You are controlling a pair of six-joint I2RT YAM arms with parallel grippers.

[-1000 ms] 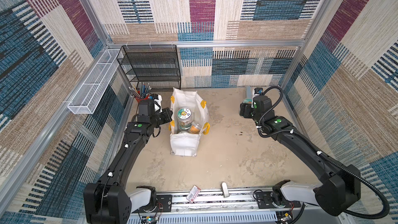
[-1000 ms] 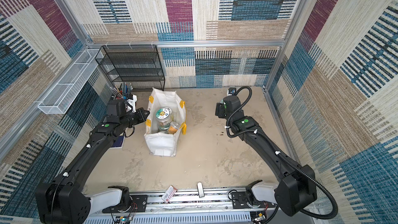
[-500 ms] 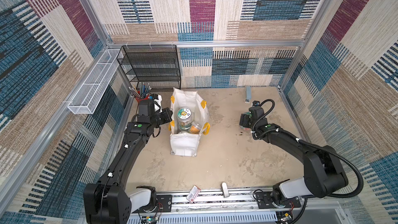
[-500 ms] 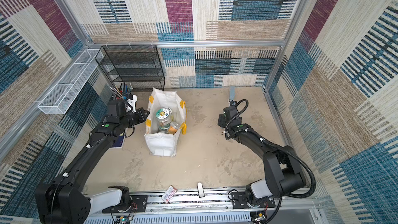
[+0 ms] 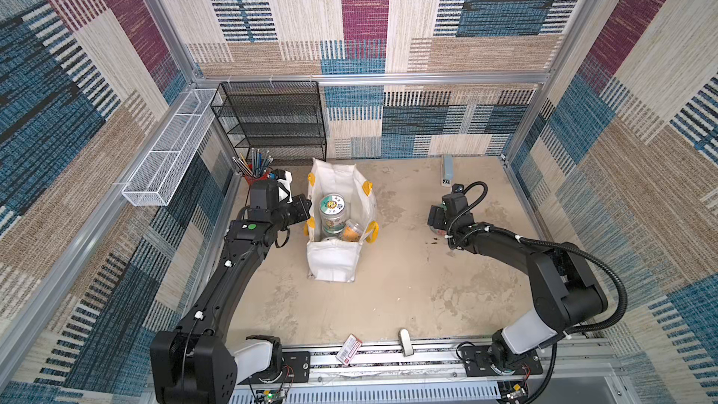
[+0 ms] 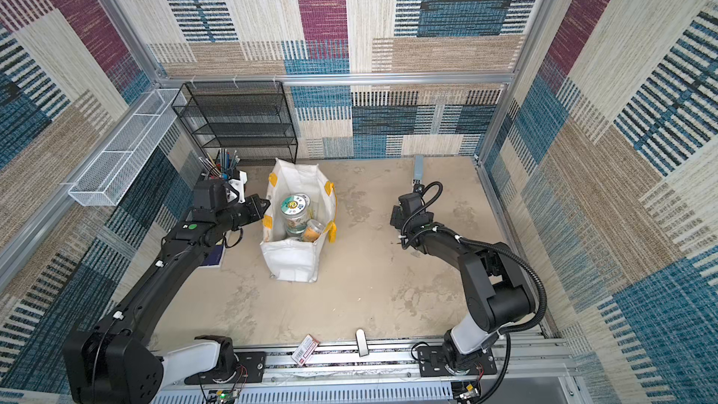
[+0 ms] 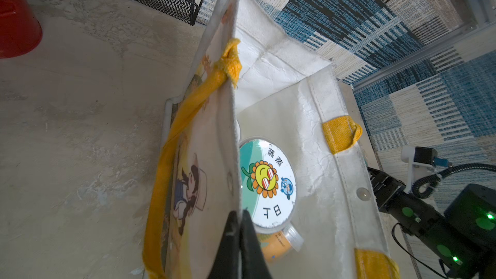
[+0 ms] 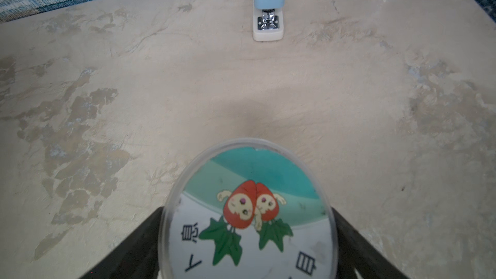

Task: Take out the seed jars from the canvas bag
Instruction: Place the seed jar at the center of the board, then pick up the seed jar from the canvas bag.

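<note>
The left fingers (image 7: 238, 237) are closed on the left wall of the bag (image 5: 333, 262), pinching its rim. I judge this holds the floppy mouth open and the bag upright so jars can lift out freely. Inside, the sunflower jar (image 7: 268, 183) stands upright and the orange jar (image 7: 276, 245) lies tilted against it; anything beneath them is hidden.

Well apart, low over the bare desk (image 5: 408, 289), the right fingers (image 8: 134, 253) stand wide on either side of the strawberry jar (image 8: 248, 210), short of the stapler (image 8: 268, 4). Whether they press on the jar or stand just clear I cannot tell. The spot likely serves as a drop zone, away from the bag.

Both top views give the layout of bag, arms and cup (image 5: 254, 178), but the right wrist covers most of the strawberry jar there. Only the right wrist view shows its lid, and only the left wrist view shows the pinch on the fabric
</note>
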